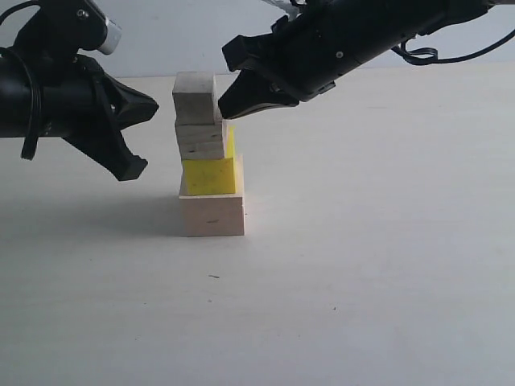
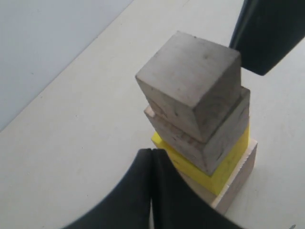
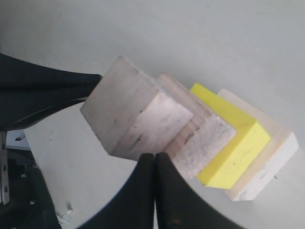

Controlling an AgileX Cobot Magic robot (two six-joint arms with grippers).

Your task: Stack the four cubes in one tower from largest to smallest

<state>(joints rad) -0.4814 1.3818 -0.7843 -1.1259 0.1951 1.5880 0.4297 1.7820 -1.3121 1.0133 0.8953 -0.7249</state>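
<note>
Pale wood over yellow, the tower stands four high. My right gripper, closed and empty, hovers just beside the top cube, likely to square it.

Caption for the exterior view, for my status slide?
Tower of large wood cube, yellow cube and two small wood cubes, with left gripper and right gripper shut beside it.

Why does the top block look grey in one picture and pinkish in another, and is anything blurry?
Exterior view: soft, even light, only a faint shadow left of the tower. Left wrist view: the top cube reads dull grey. Right wrist view: the same cube looks brighter and pinkish, the yellow cube vivid. Nothing badly blurred.
</note>
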